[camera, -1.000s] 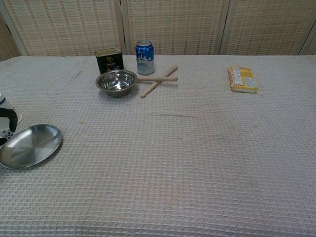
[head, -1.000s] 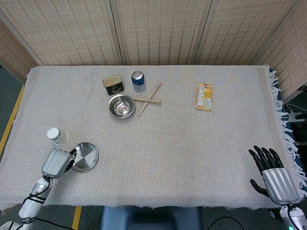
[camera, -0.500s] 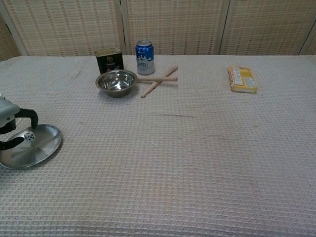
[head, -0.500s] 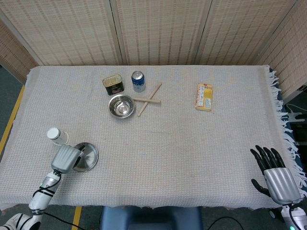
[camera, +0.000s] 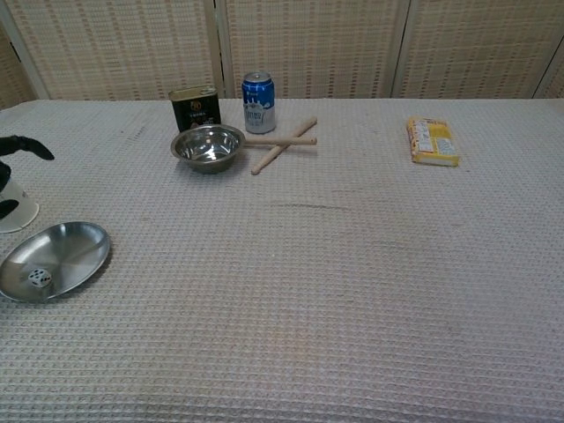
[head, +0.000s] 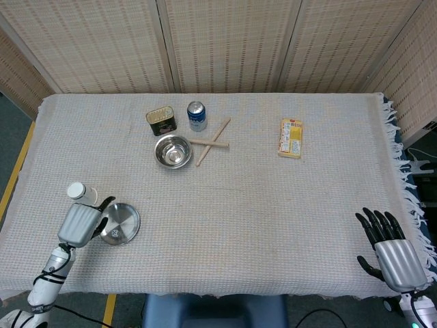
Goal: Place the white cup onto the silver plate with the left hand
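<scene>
Left hand (head: 80, 223) hovers between white cup (head: 80, 193) just ahead and silver plate (head: 121, 224) just to its right. Bare tabletop (head: 259, 205) extends rightward; bowl (head: 172, 150), tin (head: 161, 121), can (head: 196, 115) and sticks (head: 212, 142) stand far ahead-right.

Woven reed screen panels (head: 225, 44) behind, grey floor (head: 13, 123) (yellow stripe), cloth-covered table (head: 273, 205)
</scene>
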Available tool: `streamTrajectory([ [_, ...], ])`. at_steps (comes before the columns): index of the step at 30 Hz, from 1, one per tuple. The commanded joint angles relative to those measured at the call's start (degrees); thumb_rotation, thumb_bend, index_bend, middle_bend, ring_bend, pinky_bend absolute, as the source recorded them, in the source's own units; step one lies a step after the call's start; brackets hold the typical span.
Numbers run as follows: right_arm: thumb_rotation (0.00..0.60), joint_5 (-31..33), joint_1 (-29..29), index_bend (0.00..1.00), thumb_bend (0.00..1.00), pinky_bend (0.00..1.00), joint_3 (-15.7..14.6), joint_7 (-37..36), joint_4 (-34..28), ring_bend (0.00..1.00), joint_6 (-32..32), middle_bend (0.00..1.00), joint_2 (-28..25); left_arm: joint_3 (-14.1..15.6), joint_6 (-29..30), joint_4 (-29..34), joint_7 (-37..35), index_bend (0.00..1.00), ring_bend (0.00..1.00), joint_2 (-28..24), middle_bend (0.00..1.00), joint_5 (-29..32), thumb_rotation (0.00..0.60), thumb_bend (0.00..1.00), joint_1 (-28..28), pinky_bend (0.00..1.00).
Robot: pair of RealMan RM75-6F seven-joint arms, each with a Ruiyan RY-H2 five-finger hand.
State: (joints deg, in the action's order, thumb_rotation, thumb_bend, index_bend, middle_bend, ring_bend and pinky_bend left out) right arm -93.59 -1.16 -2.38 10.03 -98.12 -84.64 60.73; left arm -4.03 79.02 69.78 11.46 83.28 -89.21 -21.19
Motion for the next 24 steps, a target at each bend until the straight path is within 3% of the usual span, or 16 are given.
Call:
streamTrajectory([
  [1, 0.6, -0.2, 0.07, 0.0, 0.15, 0.0, -0.12, -0.05, -0.03, 0.0, -0.12, 0.0, -0.06, -3.51, -2.53, -1.34, -2.9, 0.0, 0.68, -0.94, 0.01, 4.97, 0.6, 0.39, -0.26, 0.92],
  [10, 0.6, -0.1, 0.2, 0.0, 0.15, 0.0, -0.1, 0.56, -0.06, 0.0, -0.21, 0.0, 0.21, -5.45, -17.36, -2.06, -2.37, 0.0, 0.72, -3.75, 0.0, 15.26, 0.6, 0.39, -3.79, 0.96],
  [20, 0.6, 1.25, -0.25, 0.0, 0.15, 0.0, 0.4, 1.19, 0.11, 0.0, 0.84, 0.0, 0.61, -5.77, -24.84, -2.0, 1.28, 0.04, 0.74, -5.28, 0.04, 21.83, 0.6, 0.39, -6.06, 0.97],
  [24, 0.6, 1.44, -0.3, 0.0, 0.15, 0.0, 0.48, 1.24, 0.13, 0.0, 0.92, 0.0, 0.66, -5.59, -25.86, -1.93, 1.48, 0.1, 0.74, -5.59, 0.12, 22.88, 0.6, 0.39, -6.43, 0.97],
])
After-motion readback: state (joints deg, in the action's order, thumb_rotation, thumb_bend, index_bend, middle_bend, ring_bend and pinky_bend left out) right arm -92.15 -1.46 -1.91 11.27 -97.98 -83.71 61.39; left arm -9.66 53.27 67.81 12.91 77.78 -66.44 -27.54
